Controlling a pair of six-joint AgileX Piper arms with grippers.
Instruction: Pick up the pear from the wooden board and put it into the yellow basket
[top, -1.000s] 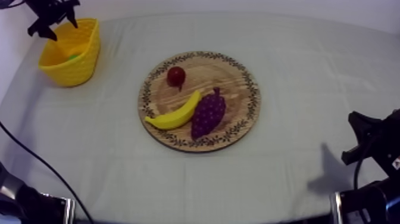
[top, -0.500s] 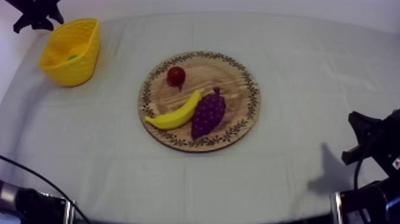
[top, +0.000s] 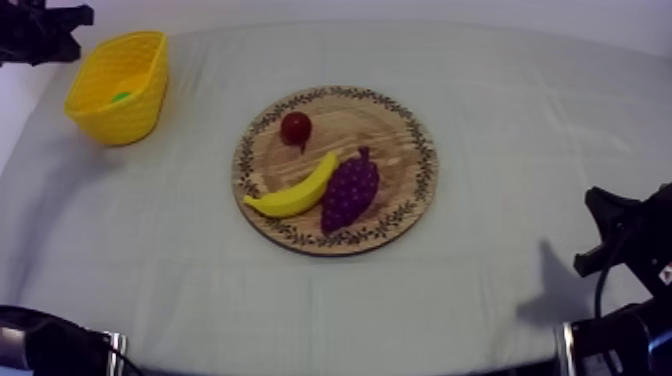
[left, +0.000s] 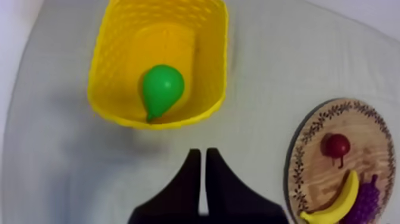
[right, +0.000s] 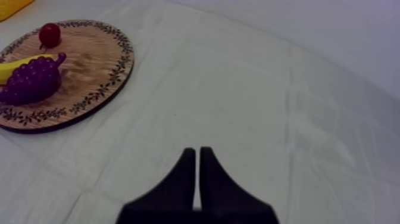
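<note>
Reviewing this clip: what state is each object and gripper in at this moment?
pear: lying in the yellow basket, not gripped.
yellow basket: upright, holding the pear.
wooden board: flat, carrying three fruits.
banana: lying on the board.
bunch of grapes: lying on the board beside the banana.
small red fruit: resting on the board.
left gripper: shut, empty, near the basket.
right gripper: shut, empty, over bare cloth.

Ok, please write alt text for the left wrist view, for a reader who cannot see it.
A green pear lies inside the yellow basket. The left gripper, shut on nothing, hangs above the cloth beside it; the wooden board with a banana, grapes and a small red fruit sits apart.
</note>
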